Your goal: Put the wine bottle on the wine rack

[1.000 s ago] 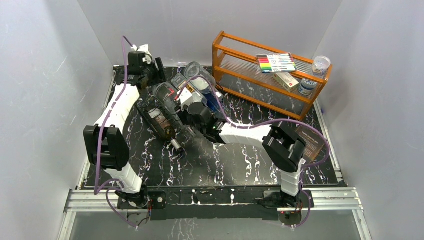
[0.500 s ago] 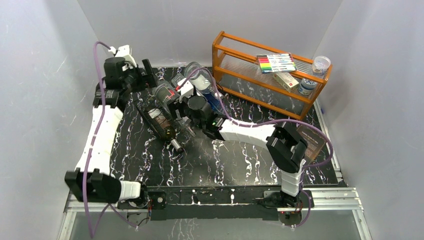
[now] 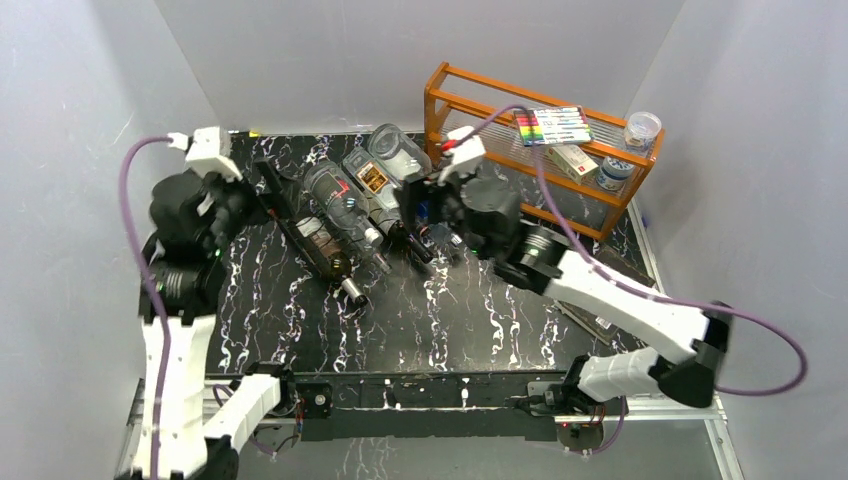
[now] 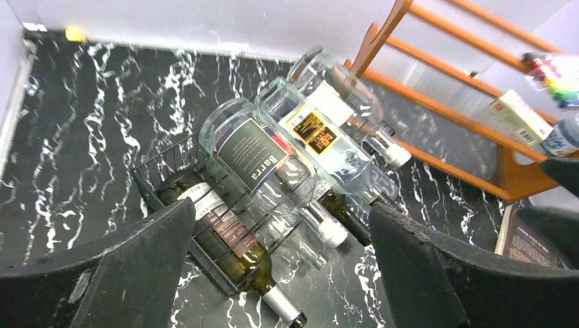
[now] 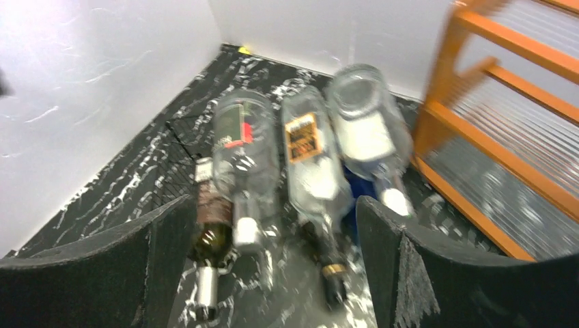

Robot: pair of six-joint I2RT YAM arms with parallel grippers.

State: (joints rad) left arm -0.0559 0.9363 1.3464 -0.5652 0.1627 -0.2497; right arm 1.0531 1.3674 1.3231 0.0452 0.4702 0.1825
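The rack (image 4: 158,172) sits at 10 o'clock on the table. At least 4 bottles (image 4: 256,164) lie side by side on it, necks toward 5 o'clock: a dark bottle (image 4: 218,229) low at the left end and 3 clear ones across the top. Which of them is the task's bottle I cannot tell, but none lies apart from the rack, so the placing step looks done. The left gripper (image 4: 281,207) hangs at 9 o'clock of the rack, and the right gripper (image 5: 273,201) at 3 o'clock, near the orange shelf (image 3: 437,115). Both have jaws spread wide and hold nothing. The next move likely calls only for drawing both arms home without brushing the piled bottles, which look liable to roll.
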